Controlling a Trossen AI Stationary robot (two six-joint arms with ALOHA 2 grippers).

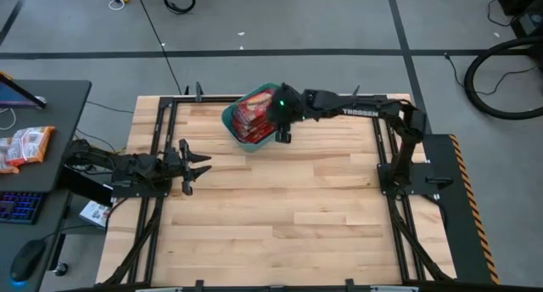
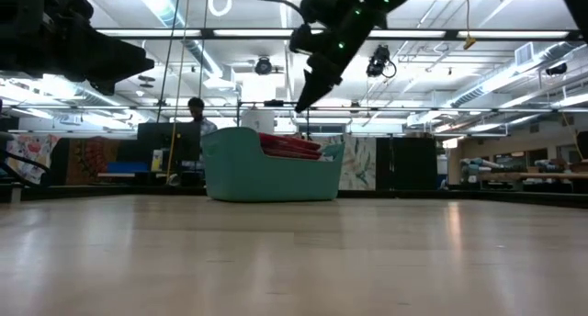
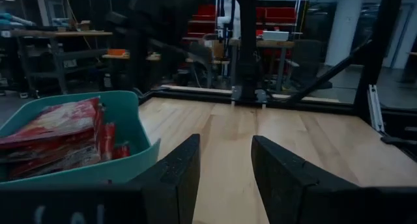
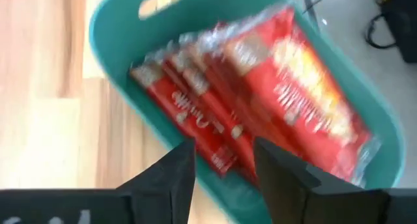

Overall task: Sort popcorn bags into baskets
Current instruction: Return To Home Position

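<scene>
The teal basket (image 1: 244, 122) stands at the table's far edge, near the middle. Several red popcorn bags (image 1: 254, 116) lie stacked inside it, leaning against one another; they also show as red bags (image 4: 260, 100) in the right wrist view and as red bags (image 3: 58, 129) in the left wrist view. My right gripper (image 1: 282, 132) hangs open above the basket's right end, holding nothing; in the low view the right gripper (image 2: 306, 103) is well above the basket (image 2: 266, 169). My left gripper (image 1: 195, 166) waits open over the table's left side.
An orange-and-white crinkled packet (image 1: 25, 146) lies on the dark side desk left of the table, beside a keyboard and mouse. A person stands in the room beyond the table in the low view. Bare wood covers the table's near half.
</scene>
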